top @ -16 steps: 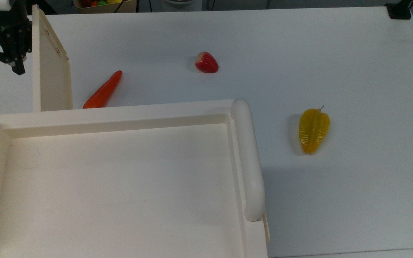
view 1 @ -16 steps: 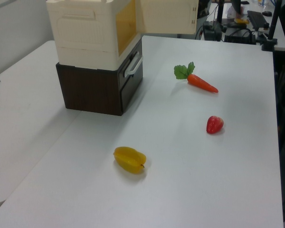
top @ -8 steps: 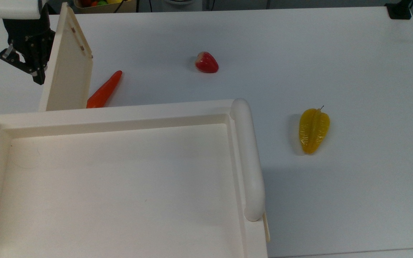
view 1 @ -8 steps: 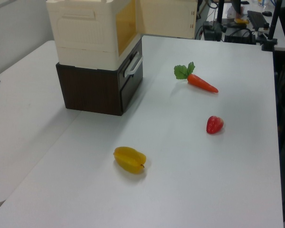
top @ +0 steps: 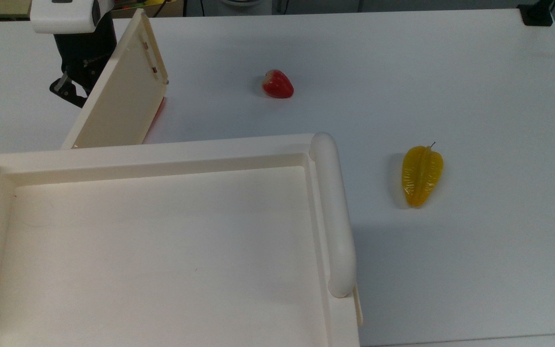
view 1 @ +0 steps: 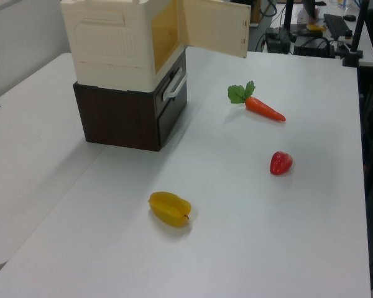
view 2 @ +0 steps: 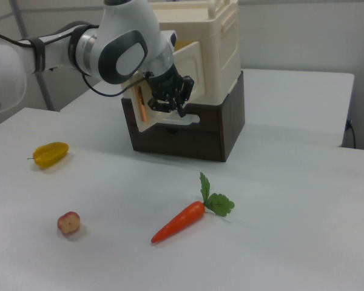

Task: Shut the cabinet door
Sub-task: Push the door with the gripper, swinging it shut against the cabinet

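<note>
The cabinet (top: 162, 241) is a big cream box; in the left view the cabinet (view 1: 109, 43) sits on a dark brown base (view 1: 121, 118). Its cabinet door (top: 123, 89) stands partly open, angled out from the front's left corner in the top view. The same cabinet door (view 1: 216, 28) shows its inner face with two small fittings in the left view. My gripper (top: 71, 89) is just behind the door's outer face. In the right view my gripper (view 2: 168, 104) rests against the cabinet door (view 2: 192, 60).
A carrot (view 1: 265, 108), a red fruit (view 1: 281, 162) and a yellow starfruit (view 1: 170, 208) lie on the white table (top: 403, 58). In the top view the door covers most of the carrot (top: 160, 107). The base has a drawer with a handle (view 1: 174, 87).
The door has swung toward the top view's right, narrowing its opening. My gripper moved right with it, staying behind its outer face. The carrot is now mostly covered in the top view.
</note>
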